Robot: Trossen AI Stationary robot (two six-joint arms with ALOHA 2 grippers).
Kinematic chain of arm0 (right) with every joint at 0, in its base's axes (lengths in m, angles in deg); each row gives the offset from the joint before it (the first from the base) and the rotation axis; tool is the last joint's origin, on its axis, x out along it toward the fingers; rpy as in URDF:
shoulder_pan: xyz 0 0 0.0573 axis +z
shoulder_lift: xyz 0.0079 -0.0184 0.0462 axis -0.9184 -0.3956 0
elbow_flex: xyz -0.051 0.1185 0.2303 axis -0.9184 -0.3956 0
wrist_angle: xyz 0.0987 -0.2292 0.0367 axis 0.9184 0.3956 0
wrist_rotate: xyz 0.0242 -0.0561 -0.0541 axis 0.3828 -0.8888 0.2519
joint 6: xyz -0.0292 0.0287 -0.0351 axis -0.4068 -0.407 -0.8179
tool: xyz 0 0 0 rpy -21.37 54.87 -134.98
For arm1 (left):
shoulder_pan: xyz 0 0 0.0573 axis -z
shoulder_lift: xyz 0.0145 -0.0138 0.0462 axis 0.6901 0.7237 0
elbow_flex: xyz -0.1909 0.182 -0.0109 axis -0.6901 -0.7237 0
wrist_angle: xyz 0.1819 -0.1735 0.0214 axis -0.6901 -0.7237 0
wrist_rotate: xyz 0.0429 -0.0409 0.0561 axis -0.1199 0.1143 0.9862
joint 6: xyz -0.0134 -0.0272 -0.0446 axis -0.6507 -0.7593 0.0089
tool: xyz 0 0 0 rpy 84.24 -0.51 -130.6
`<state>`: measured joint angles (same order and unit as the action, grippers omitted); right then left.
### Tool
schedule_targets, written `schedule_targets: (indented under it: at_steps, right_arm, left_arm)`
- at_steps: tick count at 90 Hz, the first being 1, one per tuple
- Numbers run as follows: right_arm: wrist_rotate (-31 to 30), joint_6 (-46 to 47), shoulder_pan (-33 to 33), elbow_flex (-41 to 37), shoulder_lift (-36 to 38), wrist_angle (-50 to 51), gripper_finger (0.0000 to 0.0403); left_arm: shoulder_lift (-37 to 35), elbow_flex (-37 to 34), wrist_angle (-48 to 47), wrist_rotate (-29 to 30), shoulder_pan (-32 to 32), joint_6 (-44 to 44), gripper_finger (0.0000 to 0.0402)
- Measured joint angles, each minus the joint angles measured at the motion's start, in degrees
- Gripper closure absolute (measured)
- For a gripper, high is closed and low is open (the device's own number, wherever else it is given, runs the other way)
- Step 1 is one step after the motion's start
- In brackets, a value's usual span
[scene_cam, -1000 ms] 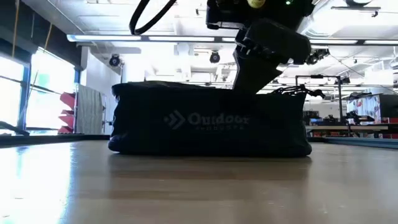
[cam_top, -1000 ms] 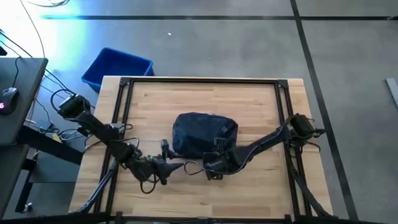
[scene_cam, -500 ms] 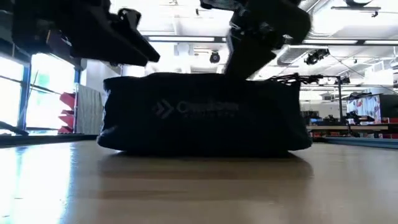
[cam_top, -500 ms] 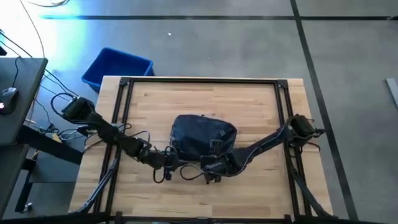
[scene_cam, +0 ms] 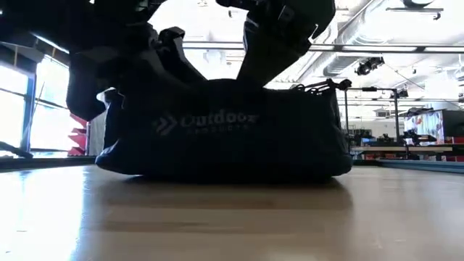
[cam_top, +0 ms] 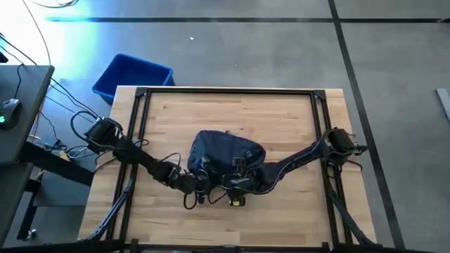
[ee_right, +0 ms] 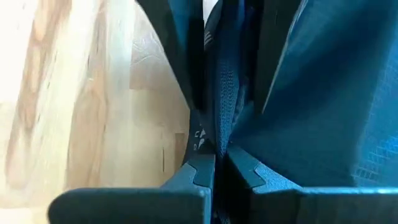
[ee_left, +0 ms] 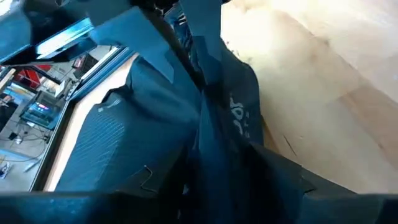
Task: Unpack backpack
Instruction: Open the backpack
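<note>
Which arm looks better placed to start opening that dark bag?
Probably the right. The right gripper already pinches a fold of the backpack at its near edge. The left gripper sits beside it against the fabric, its hold unclear.

The wooden table (cam_top: 281,119) is pale butcher-block planks with a black metal frame (cam_top: 228,91) running around its top near the edges. Off its far left corner a bright blue plastic bin (cam_top: 133,76) sits on the grey floor, tilted a little against the table's line. A dark stripe (cam_top: 211,20) crosses the floor beyond it. To the left stands a black desk (cam_top: 21,112) with a computer mouse (cam_top: 8,106) glowing green on it, and cables (cam_top: 67,112) trail down beside it. From table height, long ceiling lights (scene_cam: 406,48) run overhead, and red shelving (scene_cam: 78,134) stands by the window (scene_cam: 29,109) at left.
</note>
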<state>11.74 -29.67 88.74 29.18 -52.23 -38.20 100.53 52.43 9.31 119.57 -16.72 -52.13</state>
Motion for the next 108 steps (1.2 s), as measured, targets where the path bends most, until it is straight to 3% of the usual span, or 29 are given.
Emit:
schedule_targets:
  at_steps: [18, 40, 84, 108]
  right_arm:
    - [0.0, 0.0, 0.0, -0.1, 0.0, -0.6, 0.0403]
    - [0.6, 0.0, 0.2, -0.2, -0.2, -0.6, 0.0403]
    - [0.2, -2.9, 0.4, 0.0, -0.9, -0.5, 0.0396]
    - [0.5, -10.1, 1.5, 8.6, 0.1, 11.8, 0.0306]
  left_arm:
    - [2.9, 2.5, -0.5, -2.2, -1.2, -3.7, 0.0293]
    - [4.2, 5.5, -6.8, -0.5, -1.8, -6.4, 0.0393]
    - [4.0, 5.5, -8.3, 4.0, -0.8, -4.5, 0.0401]
    - [4.0, 5.4, -10.2, 5.2, -1.0, -4.8, 0.0401]
